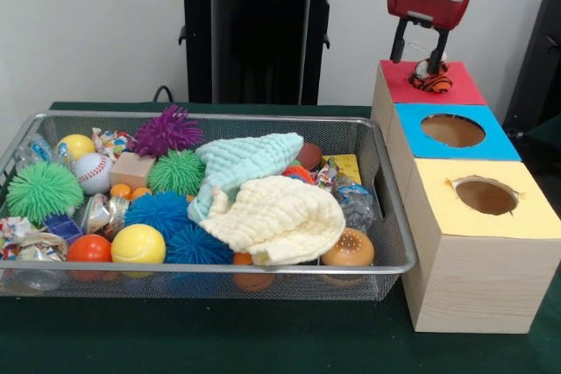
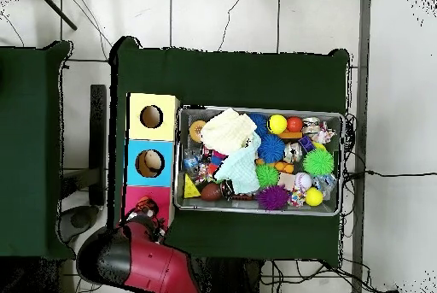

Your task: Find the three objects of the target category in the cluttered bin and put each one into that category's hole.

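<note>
My gripper (image 1: 418, 57) hangs over the red-topped box (image 1: 460, 87) at the far end of the row of boxes. Its fingers stand apart, open, just above an orange-and-black striped plush toy that rests at the red box's hole. The toy sits below the fingertips, and I see no grip on it. In the overhead view the arm covers most of the red box (image 2: 158, 194), with the gripper (image 2: 143, 219) at its near end. The wire bin (image 1: 386, 265) holds balls, spiky toys and cloths.
Blue-topped box (image 1: 412, 122) and yellow-topped box (image 1: 526, 216), each with a round hole, stand in line beside the bin. Two cloths, one mint (image 1: 250, 159) and one cream (image 1: 280, 216), lie over the bin's middle. Spiky balls, smooth balls and a baseball (image 1: 93, 172) fill the left.
</note>
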`<action>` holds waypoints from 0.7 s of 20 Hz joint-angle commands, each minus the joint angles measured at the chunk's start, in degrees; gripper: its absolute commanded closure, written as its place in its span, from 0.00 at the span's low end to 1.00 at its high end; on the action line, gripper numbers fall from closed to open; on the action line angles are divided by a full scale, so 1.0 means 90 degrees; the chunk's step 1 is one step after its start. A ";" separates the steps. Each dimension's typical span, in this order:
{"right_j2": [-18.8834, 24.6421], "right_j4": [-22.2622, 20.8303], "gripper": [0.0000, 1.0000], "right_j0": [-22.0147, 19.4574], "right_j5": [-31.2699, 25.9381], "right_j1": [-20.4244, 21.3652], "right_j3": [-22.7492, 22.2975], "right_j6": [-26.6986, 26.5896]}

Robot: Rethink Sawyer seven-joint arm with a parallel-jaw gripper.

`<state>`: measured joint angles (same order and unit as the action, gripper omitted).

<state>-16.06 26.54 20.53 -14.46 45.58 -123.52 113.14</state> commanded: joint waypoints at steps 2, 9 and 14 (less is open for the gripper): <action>0.0527 -0.0035 0.00 -0.0026 -0.0542 -0.0272 0.0372 0.1070; 0.0526 -0.0081 0.00 -0.0107 -0.0318 -0.0511 0.0381 0.0995; 0.0544 -0.0134 0.00 -0.0215 -0.0140 -0.0576 0.0308 0.0907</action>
<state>-15.99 26.56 20.23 -14.44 43.71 -122.85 113.14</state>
